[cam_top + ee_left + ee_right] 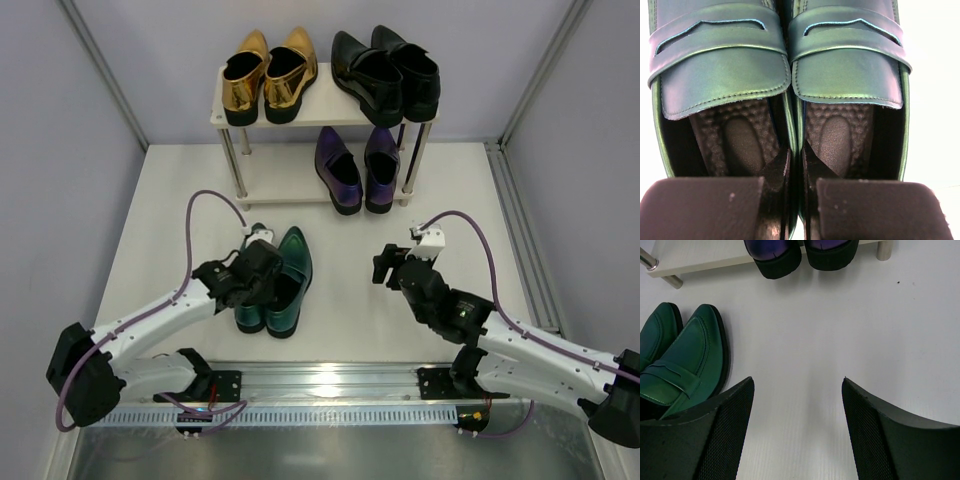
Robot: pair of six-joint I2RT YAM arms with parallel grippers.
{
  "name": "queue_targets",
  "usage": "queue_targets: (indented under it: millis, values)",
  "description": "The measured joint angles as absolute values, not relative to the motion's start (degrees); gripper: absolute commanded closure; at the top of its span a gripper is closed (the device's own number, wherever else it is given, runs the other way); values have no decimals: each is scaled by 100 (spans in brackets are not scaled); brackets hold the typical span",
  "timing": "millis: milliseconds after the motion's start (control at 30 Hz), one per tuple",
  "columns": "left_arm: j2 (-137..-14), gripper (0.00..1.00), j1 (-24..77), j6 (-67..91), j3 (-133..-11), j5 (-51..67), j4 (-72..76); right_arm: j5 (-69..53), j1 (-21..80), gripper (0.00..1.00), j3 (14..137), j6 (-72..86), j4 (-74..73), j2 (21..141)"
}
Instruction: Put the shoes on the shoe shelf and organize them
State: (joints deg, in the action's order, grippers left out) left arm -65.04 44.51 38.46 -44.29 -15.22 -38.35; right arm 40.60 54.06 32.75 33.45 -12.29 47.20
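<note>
Surface (pixel 350 300): white and smooth; carries the shoe shelf.
Shoe shelf (pixel 280 175): gold pair (pixel 268 75) and black pair (pixel 385 75) on the top board, purple pair (pixel 355 170) on the right of the lower board; the lower left is free.
Teal pair (pixel 293 255): held just above the surface in front of the shelf's lower left, side by side, toes toward the shelf.
Handling: probably light, with stiff, glossy uppers that will slip under a loose pinch. The two touching inner walls at the heel openings are likely the best hold.
Left end effector (pixel 790 182): one finger in each teal shoe, straddling those walls. It is clamped on them.
Right end effector (pixel 798 379): jaws spread, empty, in front of the shelf's right side.
</note>
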Motion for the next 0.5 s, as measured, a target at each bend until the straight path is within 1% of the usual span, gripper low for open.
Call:
queue_targets:
  millis: [200, 500]
  values:
    - [-6486, 100, 4451, 3638, -5142, -1614, -4154, 4060, 5406, 27, 3275, 3363, -1232, 4711]
    - [-6617, 100, 4456, 3074, -6123, -2005, -4032, 4060, 5406, 27, 3173, 3385, -1256, 4619]
